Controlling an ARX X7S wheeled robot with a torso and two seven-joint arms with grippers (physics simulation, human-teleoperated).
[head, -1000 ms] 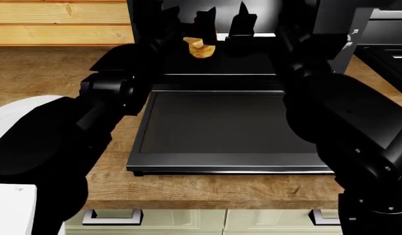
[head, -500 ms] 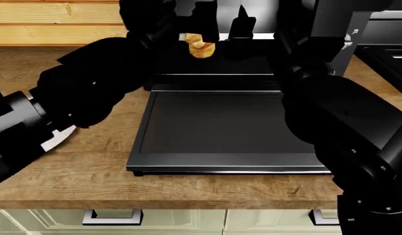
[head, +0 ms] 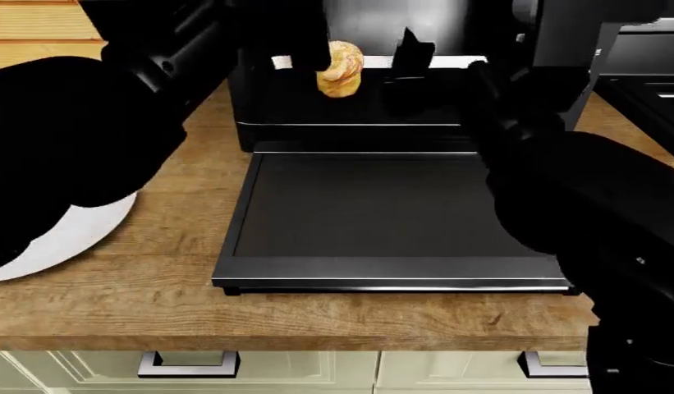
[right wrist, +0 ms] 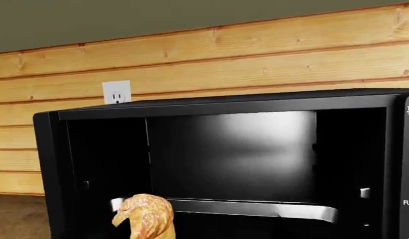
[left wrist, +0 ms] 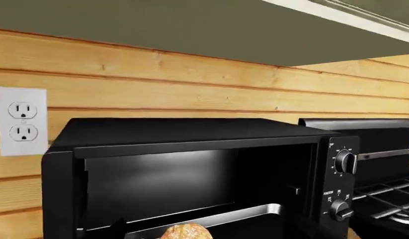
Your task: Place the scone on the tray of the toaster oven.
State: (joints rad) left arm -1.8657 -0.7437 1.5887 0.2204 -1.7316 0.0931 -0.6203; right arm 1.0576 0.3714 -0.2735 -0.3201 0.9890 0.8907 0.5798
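At the far left of the head view part of a white plate (head: 68, 238) is seen on the wooden counter (head: 183, 312), largely covered by the bulk of the left arm. The left gripper (head: 298, 49) is raised beside the mouth of the toaster oven (head: 348, 107), but the state of its jaws cannot be told, since only a dark mass is shown and the left wrist view shows no fingers. Just beside it, the scone (head: 340, 68) is seen upright at the front of the oven opening, on or just above the tray (head: 359, 107), whose silvery rim is made out in both wrist views; whether contact has been made cannot be settled. The fold-down door (head: 369, 213) lies flat and open on the counter below. To the right, the right gripper (head: 408, 53) is held near the scone, its jaws likewise not readable. The scone is judged to be light, crumbly and easily crushed (a pastry with a lumpy, swirled top), so it would best be held gently by its firmer lower sides, not by the top. Further right, the oven knobs (left wrist: 343, 162) and a gas range (head: 654, 74) are seen.
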